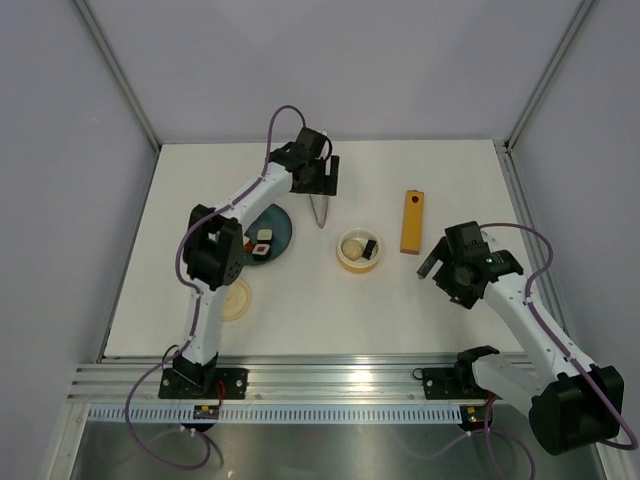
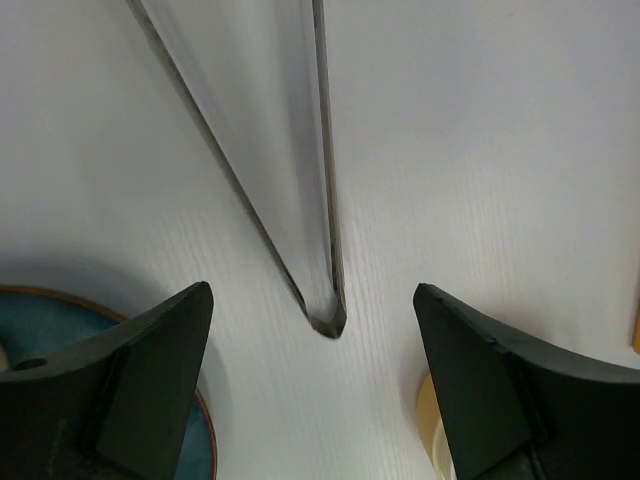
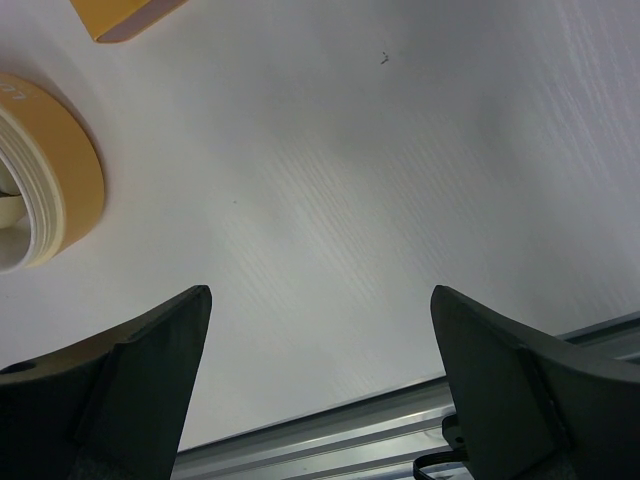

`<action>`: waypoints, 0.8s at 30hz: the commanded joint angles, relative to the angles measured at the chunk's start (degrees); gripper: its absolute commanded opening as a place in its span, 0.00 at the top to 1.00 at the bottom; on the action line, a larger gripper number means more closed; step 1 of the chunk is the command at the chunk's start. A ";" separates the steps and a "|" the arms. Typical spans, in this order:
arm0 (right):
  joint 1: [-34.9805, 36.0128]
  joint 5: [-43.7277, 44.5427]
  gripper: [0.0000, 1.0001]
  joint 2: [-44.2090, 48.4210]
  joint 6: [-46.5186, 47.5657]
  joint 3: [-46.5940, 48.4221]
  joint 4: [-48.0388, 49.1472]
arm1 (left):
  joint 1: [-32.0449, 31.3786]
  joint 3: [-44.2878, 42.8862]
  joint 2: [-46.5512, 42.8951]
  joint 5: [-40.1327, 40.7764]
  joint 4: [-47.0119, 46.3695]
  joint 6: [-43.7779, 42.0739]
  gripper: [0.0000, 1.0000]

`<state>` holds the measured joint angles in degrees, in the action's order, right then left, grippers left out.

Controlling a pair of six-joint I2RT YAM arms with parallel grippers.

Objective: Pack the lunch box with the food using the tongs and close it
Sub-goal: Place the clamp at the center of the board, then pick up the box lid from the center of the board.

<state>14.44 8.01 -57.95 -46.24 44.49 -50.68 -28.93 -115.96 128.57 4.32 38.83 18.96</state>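
The tongs (image 1: pixel 320 210) are lying on the worktop (image 2: pixel 500 150) inside the gape of the left pincer (image 2: pixel 312 290), which is standing wide open and gripping nothing. Food (image 1: pixel 352 246) is sitting in the lunch box (image 1: pixel 360 268), its lid (image 1: pixel 236 298) lying well apart, while the right pincer (image 3: pixel 320 290) is hanging open and empty. The step looks like taking up the tongs, calling for a square squeeze across both arms.

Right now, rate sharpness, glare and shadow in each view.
Top view: sharp and evenly lit, with glare on the rail and only faint shadows on the table. Left wrist view: the tongs are fairly sharp; the left fingers are dark and soft-edged. Right wrist view: the table grain is crisp, the lunch box slightly soft, the right fingers near black.
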 commanded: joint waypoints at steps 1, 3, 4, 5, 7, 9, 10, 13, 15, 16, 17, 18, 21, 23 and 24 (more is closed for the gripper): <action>0.50 0.78 0.01 -0.84 0.36 1.39 1.37 | -0.25 5.64 -14.71 -1.24 -3.49 1.16 0.14; 0.50 0.60 0.01 -1.11 0.62 1.48 1.89 | -0.25 12.05 -18.78 -1.24 -3.93 1.34 0.14; 0.50 0.43 0.00 -1.46 0.62 1.48 2.24 | -0.25 14.16 -22.63 -1.15 -3.76 1.52 0.15; 0.50 0.34 0.01 -1.63 0.88 1.56 2.42 | -0.34 18.45 -24.49 -0.11 -3.50 1.52 0.15; 0.59 0.25 0.01 -2.25 1.15 1.65 2.95 | -0.17 22.08 -28.01 1.82 -2.54 1.87 0.15; 0.50 -0.10 0.00 -2.78 1.33 1.56 3.56 | -0.08 26.02 -32.58 3.76 -0.52 2.04 0.16; 0.50 -0.19 0.01 -3.04 1.41 1.56 4.00 | -0.16 27.35 -34.08 4.47 0.10 2.31 0.16; 0.59 -0.54 0.00 -3.66 1.59 1.39 4.97 | -0.08 32.11 -40.05 5.61 1.07 3.97 0.17; 0.51 -0.98 0.01 -4.09 1.76 1.30 5.41 | -0.08 32.99 -43.05 6.05 2.56 4.50 0.18; 0.50 -1.15 0.01 -4.36 1.77 1.39 5.76 | -0.08 32.91 -43.66 7.10 3.52 4.68 0.18; 0.50 -1.33 0.01 -4.45 1.94 1.48 5.85 | -0.08 32.91 -44.19 7.54 4.40 4.77 0.19; 0.50 -1.33 0.01 -4.54 2.03 1.56 5.85 | -0.16 33.08 -45.07 7.98 6.50 4.77 0.19; 0.51 -1.33 0.01 -3.84 2.29 1.56 5.85 | -0.08 36.93 -47.09 9.65 9.32 5.47 0.20; 0.50 -1.51 0.01 -3.75 2.64 1.56 5.68 | -0.16 42.62 -49.73 10.18 10.03 6.70 0.22; 0.50 -1.51 0.00 -3.75 3.08 1.74 5.59 | -0.08 44.58 -51.39 10.45 10.65 7.92 0.23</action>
<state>14.44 6.90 -62.30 -44.80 44.49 -46.13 -29.08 -76.71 81.34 11.77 45.63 24.01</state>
